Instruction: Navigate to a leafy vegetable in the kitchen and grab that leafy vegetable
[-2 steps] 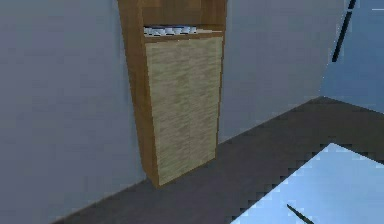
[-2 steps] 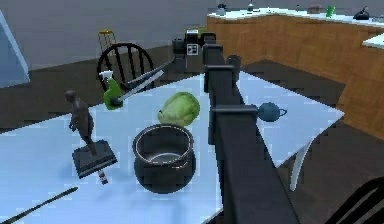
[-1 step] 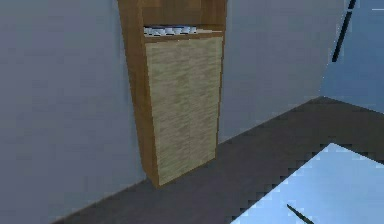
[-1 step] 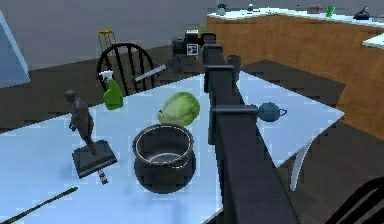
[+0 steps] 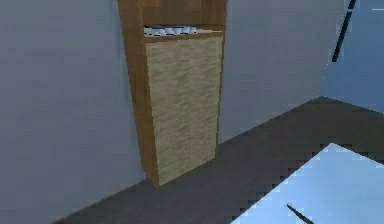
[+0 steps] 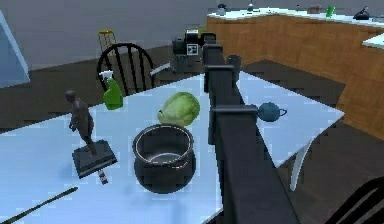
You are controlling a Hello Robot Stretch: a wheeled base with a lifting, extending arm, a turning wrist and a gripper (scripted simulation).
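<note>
Lying on the white bench [image 6: 40,170], the vegetable [image 6: 178,108] is a pale green, rounded leafy head. In the arm side view it is just left of the arm [image 6: 245,160] and just beyond a dark pot [image 6: 163,157], which stands nearer the picture's bottom edge. The arm rises as a dark bar from that edge across the bench. At its far end are two white markers [image 6: 190,45], and the claw [image 6: 172,66] sits left of them, farther up the picture than the vegetable, against the bench's far edge and a dark chair [image 6: 125,62]. With those behind it, I cannot tell whether the claw holds anything (its fingers are too small to make out). A green spray bottle [image 6: 112,92] stands left of the vegetable, and a dark statue [image 6: 85,130] on a square base stands farther left. A thin dark stick [image 6: 40,205] lies near the picture's lower left corner. Right of the arm, a small blue teapot [image 6: 270,112] rests on the bench. A wooden bench [image 6: 290,45] runs along the back right. In the forward view a tall wooden cabinet [image 5: 180,100] with a woven front stands against a grey wall [image 5: 60,90] above dark floor [image 5: 200,195], and a white bench corner shows at lower right
</note>
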